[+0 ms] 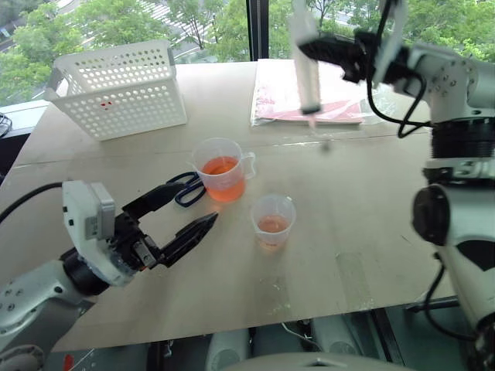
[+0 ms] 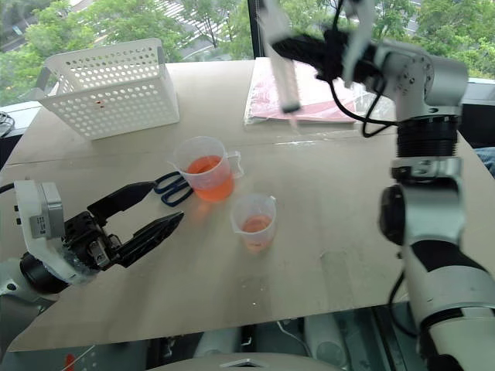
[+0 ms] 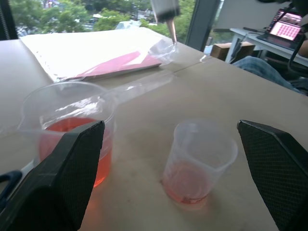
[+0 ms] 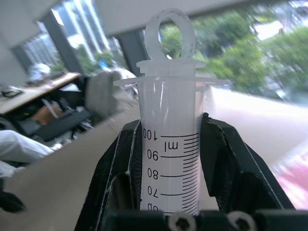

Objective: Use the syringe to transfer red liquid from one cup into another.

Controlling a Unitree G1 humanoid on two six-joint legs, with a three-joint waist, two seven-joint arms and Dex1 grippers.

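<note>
Open left pincer [image 1: 179,214], syringe [image 1: 306,66] top cropped

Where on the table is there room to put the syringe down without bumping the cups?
Bare table lies right of the smaller cup, up to the red booklet. Also free: between the white basket and that booklet. It is crowded near the larger cup, the scissors and the open left gripper.

**Syringe held high over the surface**

The right pincer [image 1: 329,50] clamps the syringe [image 1: 305,66] upright, tip down, above the far surface [image 1: 348,224]. The left pincer [image 1: 186,212] gapes near the handled cup [image 1: 220,170]; the small cup [image 1: 273,220] stands beside.
</note>
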